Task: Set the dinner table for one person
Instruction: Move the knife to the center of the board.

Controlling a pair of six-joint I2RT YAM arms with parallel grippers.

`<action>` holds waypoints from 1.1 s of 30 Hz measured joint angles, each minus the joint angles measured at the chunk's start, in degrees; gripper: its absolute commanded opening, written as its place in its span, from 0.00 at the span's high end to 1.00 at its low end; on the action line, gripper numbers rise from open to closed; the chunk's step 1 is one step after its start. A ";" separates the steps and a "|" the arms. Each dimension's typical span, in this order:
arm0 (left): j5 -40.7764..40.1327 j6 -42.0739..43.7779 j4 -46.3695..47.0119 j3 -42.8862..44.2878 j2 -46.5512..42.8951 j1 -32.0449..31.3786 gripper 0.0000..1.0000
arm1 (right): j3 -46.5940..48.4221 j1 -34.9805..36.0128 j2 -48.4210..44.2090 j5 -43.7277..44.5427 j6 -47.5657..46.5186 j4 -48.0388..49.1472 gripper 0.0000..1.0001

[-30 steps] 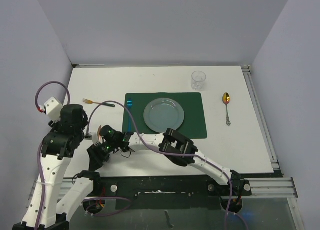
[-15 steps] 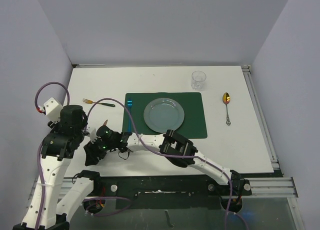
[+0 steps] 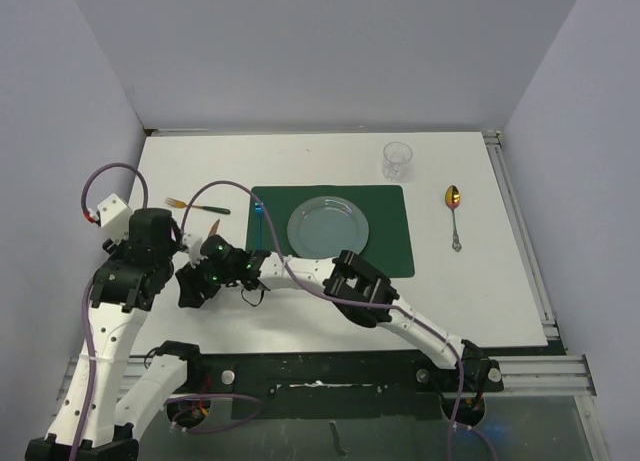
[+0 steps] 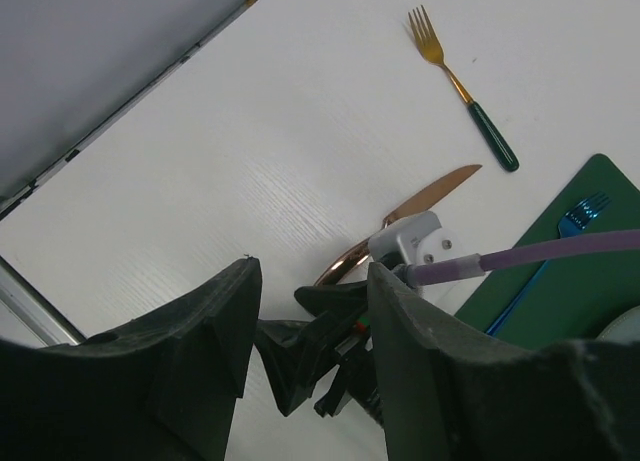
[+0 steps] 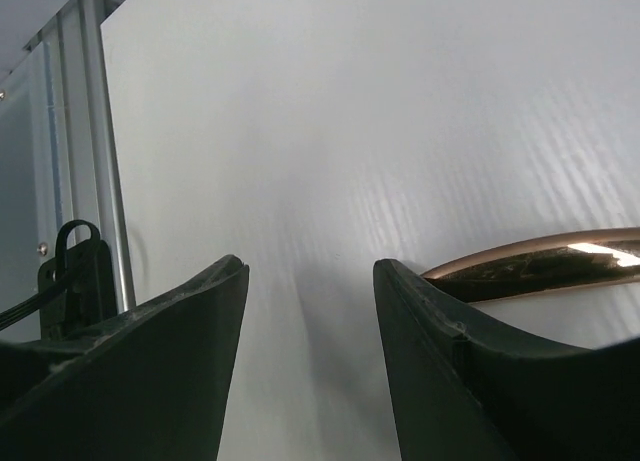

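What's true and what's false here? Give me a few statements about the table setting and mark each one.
1. The plate sits on the green placemat. True.
2. The glass stands on the plate. False: it stands on the white table, just beyond the placemat's far edge.
3. The gold spoon lies on the table, right of the placemat. True.
4. Both forks lie on the placemat. False: only the blue fork does; the gold fork lies on bare table to its left.
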 measured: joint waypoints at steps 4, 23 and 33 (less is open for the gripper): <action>0.94 0.33 0.72 -0.63 0.83 0.00 0.51 | -4.09 -1.36 -2.64 1.42 -0.13 0.90 0.40; 5.46 1.84 5.97 -0.15 6.47 0.00 0.27 | -32.44 -3.34 -29.49 8.68 -2.82 -1.66 0.41; 10.03 2.27 8.46 -0.13 12.87 0.00 0.27 | -47.67 -5.97 -52.43 27.30 -2.60 -2.01 0.40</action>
